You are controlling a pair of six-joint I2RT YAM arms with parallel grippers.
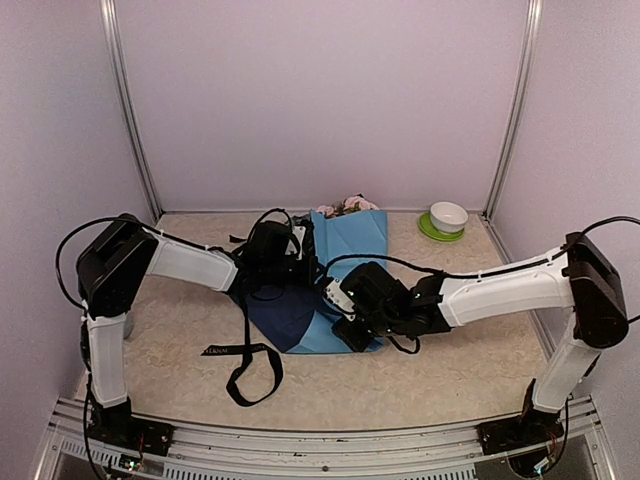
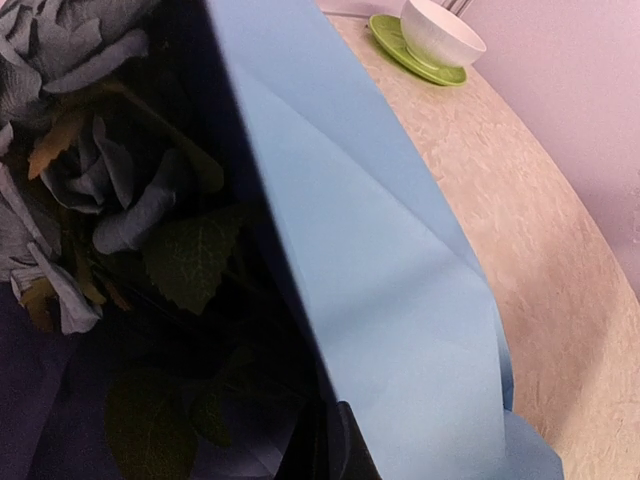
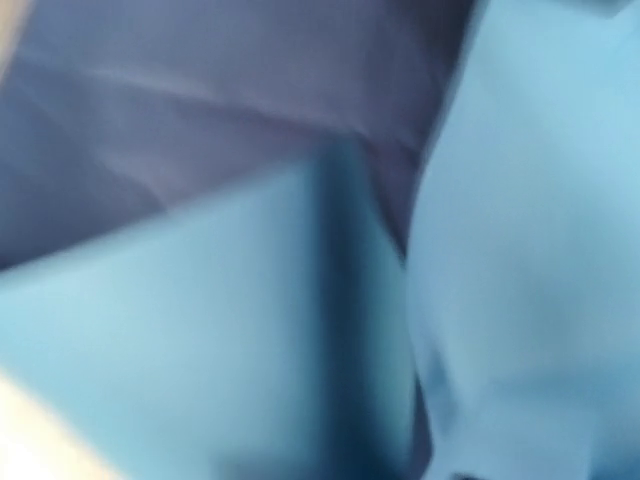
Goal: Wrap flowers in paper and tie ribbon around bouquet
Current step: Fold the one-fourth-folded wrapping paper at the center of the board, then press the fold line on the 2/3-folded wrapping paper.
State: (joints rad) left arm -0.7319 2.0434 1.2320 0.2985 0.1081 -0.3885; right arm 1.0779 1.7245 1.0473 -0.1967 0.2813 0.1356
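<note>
As seen at centre frame, finds left claw (image 1: 306, 245) clamped on paper (image 1: 355, 236) folded over flowers (image 1: 348, 206); cannot tell whether right claw (image 1: 346, 320), lower down, grips.

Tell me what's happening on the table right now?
Both arms are working the blue paper around the flowers. The left gripper is shut on the paper's left edge beside the blooms; the right gripper is at the paper's near end, grip unclear. The ribbon lies loose on the table, not yet used.
</note>
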